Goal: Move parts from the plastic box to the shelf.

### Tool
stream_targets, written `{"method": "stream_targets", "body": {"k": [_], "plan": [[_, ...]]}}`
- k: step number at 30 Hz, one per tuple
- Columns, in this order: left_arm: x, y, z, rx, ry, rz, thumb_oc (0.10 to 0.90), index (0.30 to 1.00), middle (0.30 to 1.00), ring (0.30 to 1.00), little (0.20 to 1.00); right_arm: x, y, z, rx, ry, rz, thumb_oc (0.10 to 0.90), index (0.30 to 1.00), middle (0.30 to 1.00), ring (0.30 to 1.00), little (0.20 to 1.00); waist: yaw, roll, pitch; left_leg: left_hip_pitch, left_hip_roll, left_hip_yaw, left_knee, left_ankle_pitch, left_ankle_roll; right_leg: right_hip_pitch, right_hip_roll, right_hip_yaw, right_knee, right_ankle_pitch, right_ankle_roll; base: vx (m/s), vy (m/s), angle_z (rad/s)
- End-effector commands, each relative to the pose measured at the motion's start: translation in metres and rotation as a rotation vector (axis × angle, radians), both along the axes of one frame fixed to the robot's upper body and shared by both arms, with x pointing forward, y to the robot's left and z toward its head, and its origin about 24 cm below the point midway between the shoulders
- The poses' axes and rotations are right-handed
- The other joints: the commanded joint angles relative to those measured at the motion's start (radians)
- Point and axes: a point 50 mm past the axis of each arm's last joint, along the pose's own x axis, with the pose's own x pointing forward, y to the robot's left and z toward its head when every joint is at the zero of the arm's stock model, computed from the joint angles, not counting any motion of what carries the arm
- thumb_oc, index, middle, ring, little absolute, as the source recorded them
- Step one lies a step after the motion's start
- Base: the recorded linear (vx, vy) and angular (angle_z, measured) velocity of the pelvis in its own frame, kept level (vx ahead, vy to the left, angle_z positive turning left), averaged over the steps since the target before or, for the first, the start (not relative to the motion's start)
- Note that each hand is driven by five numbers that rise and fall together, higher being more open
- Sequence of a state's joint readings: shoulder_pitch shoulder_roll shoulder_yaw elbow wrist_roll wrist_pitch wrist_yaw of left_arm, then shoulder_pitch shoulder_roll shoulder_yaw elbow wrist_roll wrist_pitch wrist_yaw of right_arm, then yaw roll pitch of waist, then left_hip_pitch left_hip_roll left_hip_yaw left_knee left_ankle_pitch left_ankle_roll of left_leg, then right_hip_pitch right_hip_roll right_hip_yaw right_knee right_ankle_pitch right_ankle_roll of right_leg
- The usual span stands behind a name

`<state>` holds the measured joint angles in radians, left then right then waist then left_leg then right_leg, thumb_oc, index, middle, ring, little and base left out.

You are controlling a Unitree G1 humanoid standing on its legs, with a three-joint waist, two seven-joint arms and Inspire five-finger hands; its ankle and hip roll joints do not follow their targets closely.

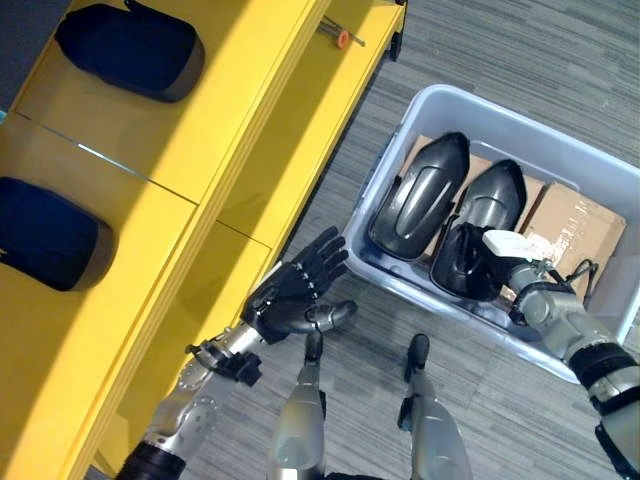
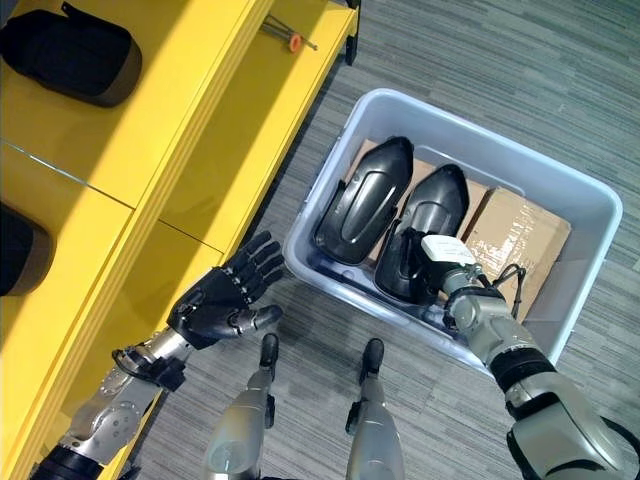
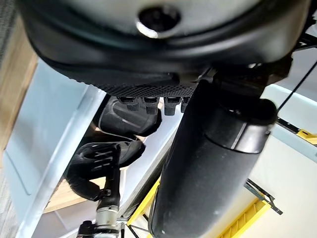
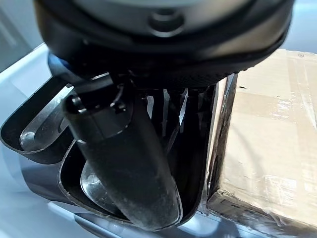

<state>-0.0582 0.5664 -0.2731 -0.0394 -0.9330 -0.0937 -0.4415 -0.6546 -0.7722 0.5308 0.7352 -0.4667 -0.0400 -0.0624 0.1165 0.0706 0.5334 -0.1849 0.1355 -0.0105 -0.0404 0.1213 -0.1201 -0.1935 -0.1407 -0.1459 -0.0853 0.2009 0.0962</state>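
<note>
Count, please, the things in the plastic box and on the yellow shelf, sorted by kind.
Black shell parts in the plastic box: 2, one beside the other
Cardboard boxes in the plastic box: at least 1
Dark padded parts on the yellow shelf: 2, one farther than the other
Orange-tipped tool on the shelf: 1
Total: 6

A grey carpeted floor with a fine striped weave is seen under everything. A small tool with an orange tip and a thin metal shaft is laid on the lower yellow ledge, near its far end. Two brown cardboard boxes wrapped in clear tape are packed side by side, and dark moulded pieces are rested beside the right-hand one.
</note>
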Motion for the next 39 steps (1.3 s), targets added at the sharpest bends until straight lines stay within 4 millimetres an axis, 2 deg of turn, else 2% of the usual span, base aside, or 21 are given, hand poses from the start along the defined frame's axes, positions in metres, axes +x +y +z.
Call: {"method": "stream_targets", "body": {"k": [1,10,16,22,25,28,33,37,38,39], "plan": [[0.0,-0.013,0.032,-0.022,-0.178,-0.091,0.9,1.0,1.0,1.0,1.0,0.015,-0.01,0.033,-0.026,-0.137,-0.063,0.9,1.0,1.0,1.0,1.0,0.005,0.008,-0.013,-0.094,-0.093,0.032,0.11,-0.127,0.1,-0.03,0.007,-0.047,0.259,-0.297,-0.044,-0.01,-0.046,0.04],[-0.003,-0.015,0.031,-0.022,-0.172,-0.125,0.9,1.0,1.0,1.0,1.0,0.011,-0.041,0.055,-0.192,-0.308,-0.195,0.9,1.0,1.0,1.0,1.0,0.0,0.026,-0.013,-0.096,-0.094,0.033,0.106,-0.125,0.1,-0.036,0.012,-0.047,0.264,-0.299,-0.047,0.0,-0.006,0.01],[-0.006,-0.013,0.03,-0.023,-0.167,-0.135,0.9,1.0,1.0,1.0,1.0,0.005,-0.054,0.073,-0.241,-0.415,-0.222,0.9,1.0,1.0,1.0,1.0,-0.012,0.028,-0.013,-0.07,-0.092,0.042,0.1,-0.128,0.1,-0.016,0.011,-0.041,0.257,-0.297,-0.044,0.0,0.001,-0.01],[-0.011,-0.014,0.027,-0.023,-0.144,-0.156,0.9,1.0,1.0,1.0,1.0,-0.003,-0.065,0.104,-0.28,-0.624,-0.255,0.9,1.0,1.0,1.0,1.0,-0.033,0.033,-0.013,-0.018,-0.085,0.057,0.087,-0.133,0.096,0.025,0.011,-0.028,0.242,-0.295,-0.041,-0.01,0.034,-0.06],[-0.014,-0.016,0.025,-0.027,-0.142,-0.166,0.9,1.0,1.0,1.0,1.0,-0.003,-0.057,0.109,-0.255,-0.664,-0.211,0.9,1.0,1.0,1.0,1.0,-0.044,0.029,-0.022,0.005,-0.082,0.064,0.085,-0.139,0.095,0.041,0.01,-0.018,0.235,-0.293,-0.04,0.01,0.041,-0.08],[-0.017,-0.015,0.023,-0.037,-0.145,-0.163,0.9,1.0,1.0,1.0,1.0,-0.007,-0.042,0.108,-0.309,-0.713,-0.105,0.9,1.0,1.0,1.0,1.0,-0.059,0.024,-0.04,0.022,-0.076,0.074,0.082,-0.141,0.094,0.053,0.009,-0.01,0.227,-0.288,-0.038,0.03,0.051,-0.1],[-0.019,-0.013,0.02,-0.058,-0.142,-0.136,0.9,1.0,1.0,1.0,1.0,-0.014,-0.017,0.108,-0.239,-0.785,0.003,0.9,1.0,1.0,1.0,1.0,-0.082,0.015,-0.058,0.042,-0.072,0.087,0.075,-0.144,0.094,0.063,0.01,0.008,0.216,-0.282,-0.033,0.02,0.041,-0.11],[-0.021,-0.011,0.019,-0.063,-0.136,-0.117,0.9,1.0,1.0,1.0,1.0,-0.026,0.005,0.099,-0.132,-0.797,0.078,0.9,1.0,1.0,1.0,1.0,-0.109,0.002,-0.075,0.059,-0.067,0.099,0.068,-0.149,0.094,0.069,0.012,0.029,0.198,-0.27,-0.026,0.02,0.043,-0.06],[-0.021,-0.01,0.018,-0.044,-0.143,-0.102,0.9,1.0,1.0,1.0,1.0,-0.033,0.018,0.091,-0.09,-0.76,0.131,0.9,1.0,1.0,1.0,1.0,-0.127,-0.004,-0.083,0.067,-0.064,0.106,0.067,-0.153,0.094,0.069,0.013,0.041,0.192,-0.266,-0.022,0.02,0.055,-0.09],[-0.022,-0.01,0.018,-0.038,-0.147,-0.099,0.9,1.0,1.0,1.0,1.0,-0.035,0.019,0.089,-0.086,-0.749,0.141,0.9,1.0,1.0,1.0,1.0,-0.13,-0.005,-0.084,0.067,-0.064,0.107,0.067,-0.153,0.094,0.069,0.013,0.044,0.191,-0.265,-0.021,0.01,0.064,-0.08]]}}
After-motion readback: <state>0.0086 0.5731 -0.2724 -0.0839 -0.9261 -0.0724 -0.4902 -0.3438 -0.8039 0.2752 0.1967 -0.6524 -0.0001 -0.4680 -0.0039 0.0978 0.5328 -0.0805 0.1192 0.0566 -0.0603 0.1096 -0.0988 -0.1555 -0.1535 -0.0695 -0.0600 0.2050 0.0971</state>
